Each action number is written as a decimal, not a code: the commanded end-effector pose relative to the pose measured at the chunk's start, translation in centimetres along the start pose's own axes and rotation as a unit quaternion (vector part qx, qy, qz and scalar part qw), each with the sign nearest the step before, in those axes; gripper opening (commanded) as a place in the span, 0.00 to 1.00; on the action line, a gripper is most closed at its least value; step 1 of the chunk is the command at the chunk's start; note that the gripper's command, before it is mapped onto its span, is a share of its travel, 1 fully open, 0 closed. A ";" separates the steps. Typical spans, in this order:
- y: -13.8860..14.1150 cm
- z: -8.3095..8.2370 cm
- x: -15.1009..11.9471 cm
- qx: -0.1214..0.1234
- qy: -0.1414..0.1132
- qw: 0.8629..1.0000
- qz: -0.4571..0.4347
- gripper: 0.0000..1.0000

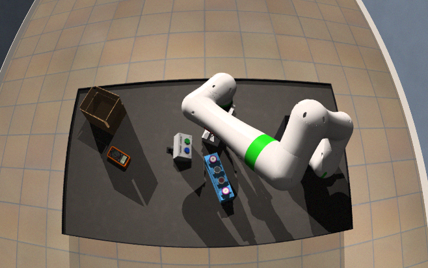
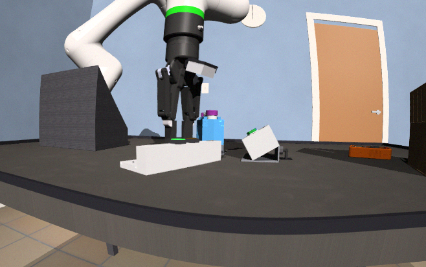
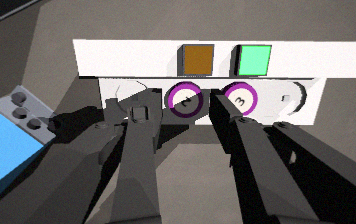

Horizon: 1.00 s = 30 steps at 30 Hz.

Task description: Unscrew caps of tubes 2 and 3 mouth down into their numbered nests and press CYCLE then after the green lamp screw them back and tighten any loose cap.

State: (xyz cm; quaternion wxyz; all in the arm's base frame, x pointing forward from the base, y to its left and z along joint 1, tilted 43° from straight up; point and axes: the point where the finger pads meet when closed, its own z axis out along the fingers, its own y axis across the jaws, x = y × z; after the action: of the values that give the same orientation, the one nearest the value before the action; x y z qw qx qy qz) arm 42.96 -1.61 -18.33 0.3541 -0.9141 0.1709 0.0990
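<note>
In the wrist view the white cap tray [image 3: 200,85] has two purple caps lying in its middle nests, cap 2 [image 3: 185,100] and cap 3 [image 3: 240,98]. The green lamp [image 3: 255,60] glows; the amber lamp [image 3: 197,59] is dark. My gripper [image 3: 185,102] is partly open and empty, low over the tray, with one finger on each side of cap 2. In the exterior view the gripper [image 2: 176,129] reaches down to the tray top [image 2: 175,155]. The blue decapping station [image 1: 218,178] has purple caps on its end tubes [image 1: 213,159] [image 1: 225,190]; the two middle tubes [image 1: 219,174] stand open.
The key housing [image 1: 182,146] with the green key [image 1: 187,140] and blue key [image 1: 187,150] stands left of the station. A cardboard box [image 1: 102,108] and an orange multimeter [image 1: 118,156] lie at the far left. A dark wedge block [image 2: 79,110] stands behind the tray.
</note>
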 end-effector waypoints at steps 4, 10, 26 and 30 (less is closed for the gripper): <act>0.0 0.2 0.1 0.000 0.001 1.000 0.000 0.36; 0.0 0.5 0.1 0.000 0.001 1.000 0.000 0.36; 0.0 0.7 0.1 0.000 0.001 1.000 0.000 0.30; 0.0 0.7 0.1 0.000 0.001 1.000 0.000 0.30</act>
State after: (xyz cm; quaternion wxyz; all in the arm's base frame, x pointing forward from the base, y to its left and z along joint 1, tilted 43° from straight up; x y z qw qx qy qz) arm 42.90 -1.05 -18.93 0.3541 -0.9141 0.1709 0.0990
